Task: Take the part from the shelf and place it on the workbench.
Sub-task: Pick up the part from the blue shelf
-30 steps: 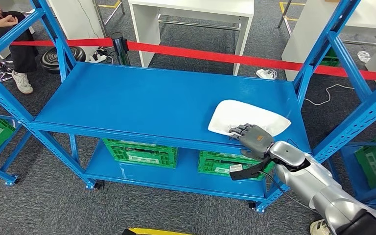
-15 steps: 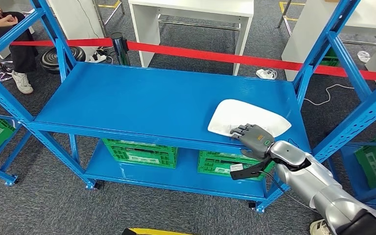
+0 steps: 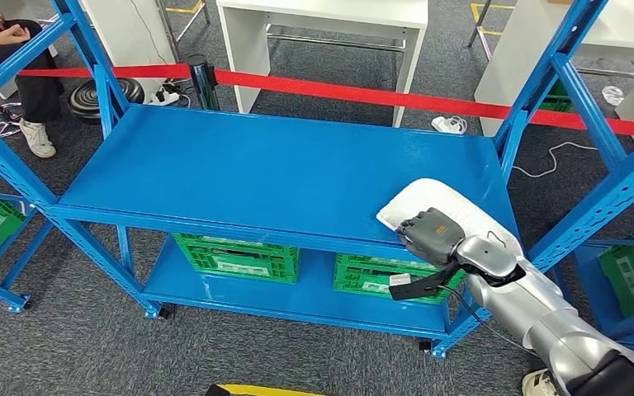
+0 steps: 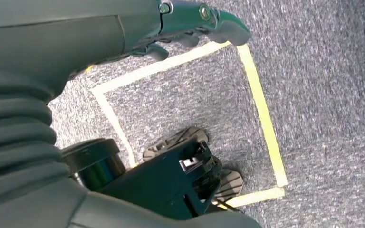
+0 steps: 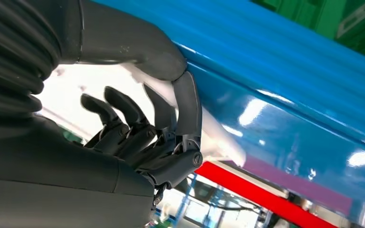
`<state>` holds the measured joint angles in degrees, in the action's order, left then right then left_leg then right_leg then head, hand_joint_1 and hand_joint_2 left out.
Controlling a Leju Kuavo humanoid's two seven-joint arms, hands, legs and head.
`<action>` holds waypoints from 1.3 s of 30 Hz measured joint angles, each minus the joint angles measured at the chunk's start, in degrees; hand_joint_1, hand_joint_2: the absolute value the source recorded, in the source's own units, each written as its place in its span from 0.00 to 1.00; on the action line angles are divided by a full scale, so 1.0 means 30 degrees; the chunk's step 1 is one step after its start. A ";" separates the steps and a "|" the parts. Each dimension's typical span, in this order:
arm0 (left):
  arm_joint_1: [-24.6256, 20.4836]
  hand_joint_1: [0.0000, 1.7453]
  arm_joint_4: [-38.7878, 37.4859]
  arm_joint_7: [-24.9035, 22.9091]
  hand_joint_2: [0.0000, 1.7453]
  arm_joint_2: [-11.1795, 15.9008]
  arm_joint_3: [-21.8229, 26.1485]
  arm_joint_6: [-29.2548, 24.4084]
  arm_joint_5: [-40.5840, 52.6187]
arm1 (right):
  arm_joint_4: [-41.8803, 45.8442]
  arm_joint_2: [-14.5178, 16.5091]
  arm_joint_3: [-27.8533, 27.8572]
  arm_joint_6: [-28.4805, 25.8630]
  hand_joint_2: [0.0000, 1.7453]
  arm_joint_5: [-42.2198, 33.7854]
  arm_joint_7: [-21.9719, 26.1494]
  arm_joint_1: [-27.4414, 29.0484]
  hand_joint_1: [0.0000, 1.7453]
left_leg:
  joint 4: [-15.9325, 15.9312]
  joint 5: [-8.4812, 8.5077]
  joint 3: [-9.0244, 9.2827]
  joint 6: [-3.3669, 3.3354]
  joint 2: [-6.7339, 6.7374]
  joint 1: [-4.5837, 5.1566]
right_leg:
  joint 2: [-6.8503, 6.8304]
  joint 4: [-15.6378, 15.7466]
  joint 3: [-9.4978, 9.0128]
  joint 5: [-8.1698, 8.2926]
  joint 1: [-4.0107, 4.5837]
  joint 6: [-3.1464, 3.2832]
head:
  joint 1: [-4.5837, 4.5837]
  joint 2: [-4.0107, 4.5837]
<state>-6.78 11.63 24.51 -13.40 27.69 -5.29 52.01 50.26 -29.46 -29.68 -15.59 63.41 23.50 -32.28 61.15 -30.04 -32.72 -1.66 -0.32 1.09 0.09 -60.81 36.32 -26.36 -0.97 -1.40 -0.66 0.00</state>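
Left hand (image 4: 199, 19) hangs over grey carpet with yellow tape lines (image 4: 261, 109), fingers loosely curled, holding nothing. Right hand (image 3: 428, 234) grips the near edge of the white part (image 3: 454, 213) (smooth, flat, rounded), tilting it off the glossy blue shelf (image 3: 281, 169) at its right front corner. Green slotted crates (image 3: 235, 257) sit below; red barrier tape (image 3: 363, 93) runs behind.

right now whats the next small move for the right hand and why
Probably lift the white part a little and draw it back off the blue shelf. The right hand grips its near edge at the shelf's front right corner, and the part looks tilted up there, so the grasp seems made.
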 joint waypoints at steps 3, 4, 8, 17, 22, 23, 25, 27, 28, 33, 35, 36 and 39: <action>-0.0012 0.00 0.0000 0.0002 1.00 0.0004 0.0000 0.0031 0.0044 | -0.0028 -0.0002 0.0000 -0.0017 1.00 0.0024 -0.0013 -0.0001 1.00 | -0.0001 0.0000 -0.0007 0.0000 -0.0006 -0.0001 | -0.0002 0.0006 0.0006 -0.0001 0.0001 0.0001 | 0.0000 0.0000; -0.0015 0.00 0.0000 0.0004 1.00 0.0005 0.0000 0.0047 0.0042 | -0.0035 -0.0002 0.0000 -0.0008 1.00 0.0038 -0.0016 -0.0001 1.00 | -0.0002 0.0000 -0.0011 -0.0001 -0.0008 0.0000 | -0.0003 0.0007 0.0007 -0.0002 0.0000 0.0001 | 0.0000 0.0000; -0.0033 0.00 0.0000 -0.0018 1.00 0.0007 0.0000 0.0060 0.0038 | -0.0042 -0.0002 0.0000 0.0138 1.00 0.0057 -0.0018 -0.0038 1.00 | -0.0003 0.0000 -0.0016 -0.0001 -0.0008 0.0000 | -0.0004 0.0009 0.0005 -0.0001 -0.0002 0.0000 | -0.0002 0.0000; -0.0060 0.00 0.0000 -0.0053 1.00 0.0007 0.0000 -0.0108 0.0067 | -0.0253 0.0013 -0.0015 0.0182 1.00 0.0113 0.0011 -0.0330 1.00 | -0.0003 0.0000 -0.0020 -0.0002 -0.0012 0.0000 | -0.0007 0.0010 0.0006 0.0000 -0.0001 0.0000 | 0.0000 0.0000; -0.0062 0.00 0.0000 -0.0035 1.00 0.0007 0.0000 -0.0202 0.0067 | -0.0323 0.0013 -0.0015 0.0133 1.00 0.0038 0.0040 -0.0341 1.00 | -0.0004 0.0000 -0.0022 -0.0001 -0.0012 0.0000 | -0.0007 0.0010 0.0008 -0.0001 -0.0001 0.0000 | 0.0000 0.0000; -0.0062 0.00 0.0000 -0.0025 1.00 0.0007 0.0000 -0.0202 0.0067 | -0.0324 0.0013 -0.0015 0.0122 1.00 0.0031 0.0037 -0.0341 1.00 | -0.0004 0.0000 -0.0023 -0.0001 -0.0012 0.0000 | -0.0007 0.0010 0.0008 -0.0001 -0.0001 0.0000 | 0.0000 0.0000; -0.0062 0.00 0.0000 -0.0016 1.00 0.0007 0.0000 -0.0206 0.0067 | -0.0324 0.0013 -0.0015 0.0102 1.00 0.0027 0.0018 -0.0340 1.00 | -0.0004 0.0000 -0.0023 -0.0002 -0.0012 0.0000 | -0.0007 0.0011 0.0007 -0.0001 -0.0002 0.0000 | 0.0000 0.0000; -0.0061 0.00 0.0000 -0.0027 1.00 0.0007 0.0000 -0.0230 0.0067 | -0.0324 0.0013 -0.0015 0.0083 1.00 0.0026 -0.0007 -0.0338 1.00 | -0.0004 0.0000 -0.0022 -0.0002 -0.0012 0.0000 | -0.0007 0.0011 0.0007 -0.0001 -0.0002 0.0000 | 0.0000 0.0000; -0.0061 0.00 0.0000 -0.0036 1.00 0.0007 0.0000 -0.0244 0.0069 | -0.0324 0.0013 -0.0015 0.0071 1.00 0.0024 -0.0018 -0.0337 1.00 | -0.0004 0.0000 -0.0022 -0.0002 -0.0012 0.0000 | -0.0007 0.0011 0.0007 -0.0001 -0.0002 0.0000 | 0.0000 0.0000; -0.0064 0.00 0.0000 -0.0087 1.00 0.0007 0.0000 -0.0366 0.0073 | -0.0321 0.0013 -0.0015 0.0054 1.00 0.0047 -0.0096 -0.0336 1.00 | -0.0004 0.0000 -0.0021 -0.0002 -0.0011 0.0000 | -0.0007 0.0011 0.0007 0.0000 -0.0001 0.0000 | 0.0000 0.0000; -0.0068 0.00 0.0000 -0.0119 1.00 0.0005 0.0000 -0.0412 0.0060 | -0.0301 0.0013 -0.0015 0.0087 1.00 0.0064 -0.0107 -0.0342 1.00 | -0.0004 0.0000 -0.0022 -0.0002 -0.0011 0.0000 | -0.0007 0.0010 0.0007 0.0000 -0.0001 0.0000 | 0.0000 0.0000; -0.0070 0.00 0.0000 -0.0113 1.00 0.0004 0.0000 -0.0419 0.0051 | -0.0273 0.0013 -0.0015 0.0116 1.00 0.0076 -0.0107 -0.0351 1.00 | -0.0004 0.0000 -0.0023 -0.0002 -0.0011 0.0000 | -0.0007 0.0010 0.0007 0.0000 -0.0001 0.0000 | 0.0000 0.0000; -0.0075 0.00 0.0000 -0.0053 1.00 0.0000 0.0000 -0.0426 0.0036 | -0.0157 0.0007 -0.0002 0.0169 1.00 0.0109 -0.0135 -0.0446 1.00 | -0.0004 0.0000 -0.0023 -0.0002 -0.0010 0.0000 | -0.0006 0.0010 0.0008 0.0000 -0.0002 0.0000 | 0.0000 0.0000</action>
<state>-7.00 11.63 24.35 -13.40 27.69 -6.57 52.12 49.79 -29.44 -29.69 -15.08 63.74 23.09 -33.61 61.14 -30.04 -32.79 -1.66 -0.35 1.09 0.07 -60.78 36.34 -26.36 -0.97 -1.40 -0.66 0.00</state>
